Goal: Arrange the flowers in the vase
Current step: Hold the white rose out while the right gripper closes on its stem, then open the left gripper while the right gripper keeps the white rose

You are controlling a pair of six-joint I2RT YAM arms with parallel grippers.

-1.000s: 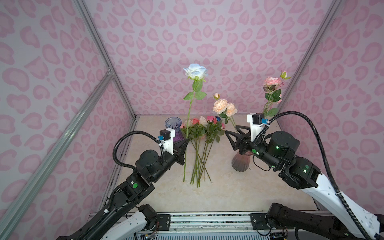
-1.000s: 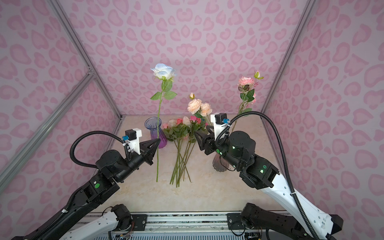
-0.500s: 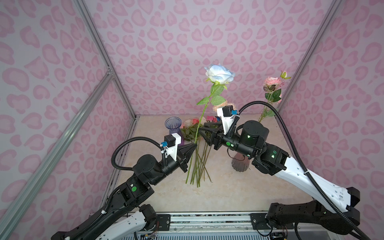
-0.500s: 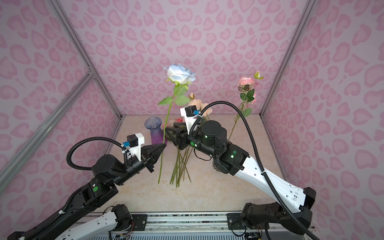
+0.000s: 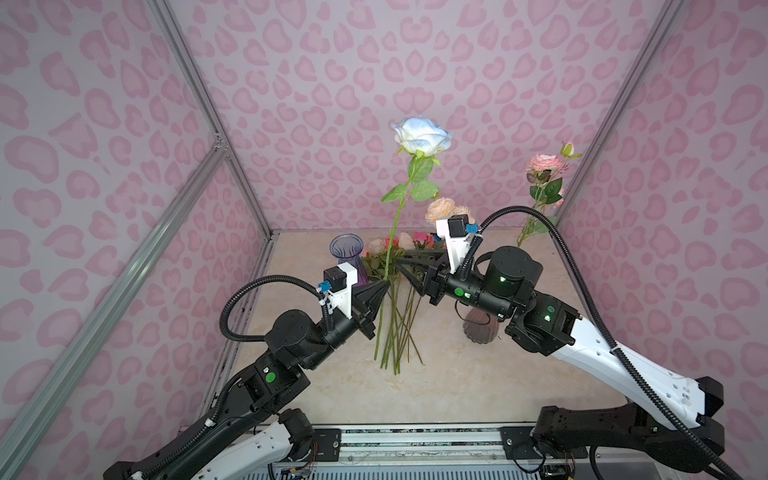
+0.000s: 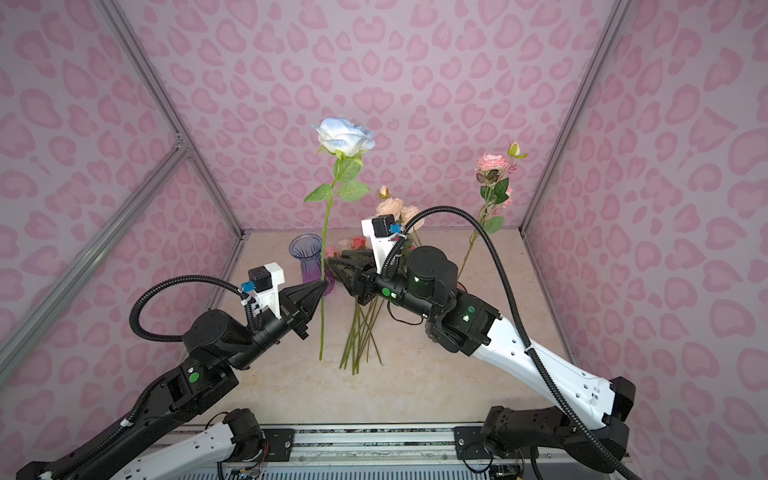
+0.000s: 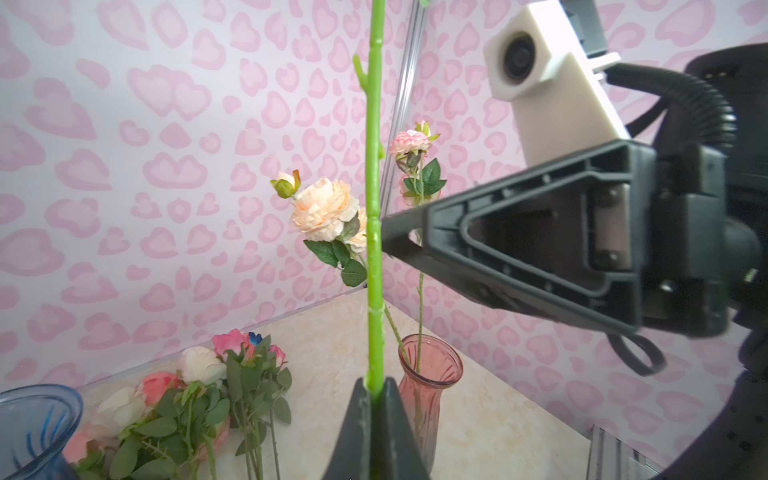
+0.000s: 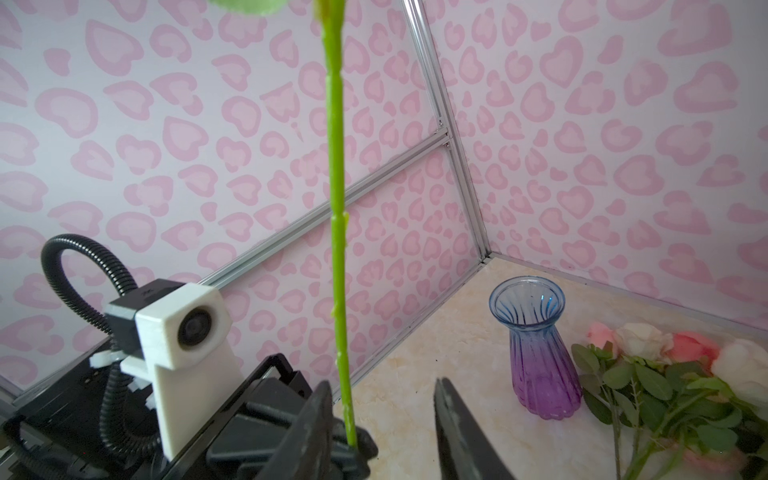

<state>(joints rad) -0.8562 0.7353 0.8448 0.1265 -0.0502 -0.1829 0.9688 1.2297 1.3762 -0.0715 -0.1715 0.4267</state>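
Right now you're mid-handover. Your left gripper [image 5: 385,287] is clamped on the stem [image 7: 374,249] of the pale blue rose [image 5: 422,135], holding it upright on the left-arm side of the pink vase [image 5: 480,330], well clear of it. Your right gripper [image 8: 382,384] is just short of that stem with its jaws apart, not pinching. Next, I'd say: close the right, release the left, carry the rose to the pink vase. The right wrist view shows the jaw gap, which the top views hide. The left wrist view shows a peach bloom [image 7: 324,210] and a pink bloom [image 7: 411,143] standing in that vase.
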